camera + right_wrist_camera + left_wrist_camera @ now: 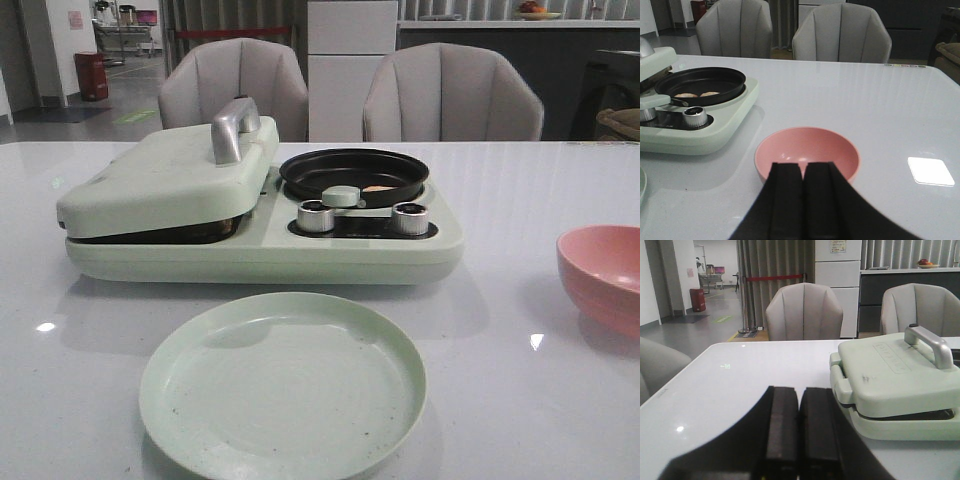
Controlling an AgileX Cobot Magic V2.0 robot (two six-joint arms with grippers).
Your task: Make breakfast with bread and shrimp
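Nearest the front camera lies a pale green plate [283, 385], while only the right wrist view shows two shrimp pieces [694, 94] in the black pan [701, 85] and both grippers, left [799, 432] and right [802, 200], pressed closed, empty.

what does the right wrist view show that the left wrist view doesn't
The right wrist view shows the round black frying pan with two small pale orange pieces in it, the silver knob, the empty pink bowl and the shut right gripper. The left wrist view shows the press's pale green closed lid with its silver handle, and the shut left gripper. Both show the mint green cooker, the white table and grey chairs.
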